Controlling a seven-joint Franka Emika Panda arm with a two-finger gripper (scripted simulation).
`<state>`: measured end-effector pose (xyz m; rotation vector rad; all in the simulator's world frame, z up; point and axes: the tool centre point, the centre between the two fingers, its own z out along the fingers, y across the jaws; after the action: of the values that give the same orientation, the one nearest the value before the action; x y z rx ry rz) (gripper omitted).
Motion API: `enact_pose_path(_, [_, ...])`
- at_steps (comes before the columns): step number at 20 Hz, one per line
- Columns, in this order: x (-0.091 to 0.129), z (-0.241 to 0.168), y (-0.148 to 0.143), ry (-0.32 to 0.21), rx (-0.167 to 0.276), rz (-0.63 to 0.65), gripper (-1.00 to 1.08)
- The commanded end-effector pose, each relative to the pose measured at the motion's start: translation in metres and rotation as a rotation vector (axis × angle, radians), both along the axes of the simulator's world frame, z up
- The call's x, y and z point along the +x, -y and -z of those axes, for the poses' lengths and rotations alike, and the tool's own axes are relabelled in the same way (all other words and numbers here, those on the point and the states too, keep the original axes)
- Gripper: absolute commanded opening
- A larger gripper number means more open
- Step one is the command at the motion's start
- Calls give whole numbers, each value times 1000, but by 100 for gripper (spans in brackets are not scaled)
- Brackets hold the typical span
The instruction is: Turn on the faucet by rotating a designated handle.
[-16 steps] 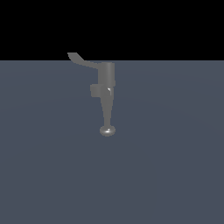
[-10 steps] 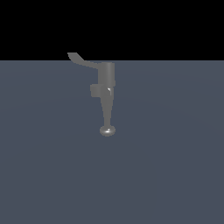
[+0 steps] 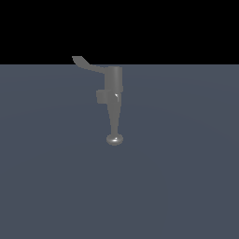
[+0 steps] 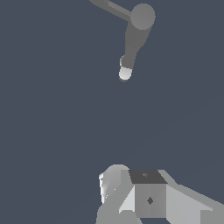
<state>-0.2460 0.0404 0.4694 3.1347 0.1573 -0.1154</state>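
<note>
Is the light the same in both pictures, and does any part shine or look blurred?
Exterior view: dim, flat light, black band on top, a small glint on the faucet body and spout knob, no clear cast shadows. Wrist view: the spout tip shines white, the gripper looks brighter than the faucet; edges are sharp, slightly jagged, not blurred.

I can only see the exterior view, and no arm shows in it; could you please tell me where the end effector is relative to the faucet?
Observer: The wrist view shows the end effector apart from the faucet, with bare grey surface between them.
Operator: Thank you. Is it open?
Observer: I cannot tell; only part of it shows in the wrist view.
Operator: How does the handle sit from above?
Observer: The handle and the spout run out from the faucet's top in clearly different directions.
</note>
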Motion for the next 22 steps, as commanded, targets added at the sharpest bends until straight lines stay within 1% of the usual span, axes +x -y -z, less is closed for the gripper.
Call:
enact_pose_path(1, [2, 0, -1, 0, 1, 11, -100])
enact_pose_path(6, [11, 1, -2, 1, 5, 59, -100])
enact_pose_path(11, [24, 3, -4, 2, 10, 134, -100])
enact_pose_path(22, [69, 12, -13, 1, 21, 384, -100])
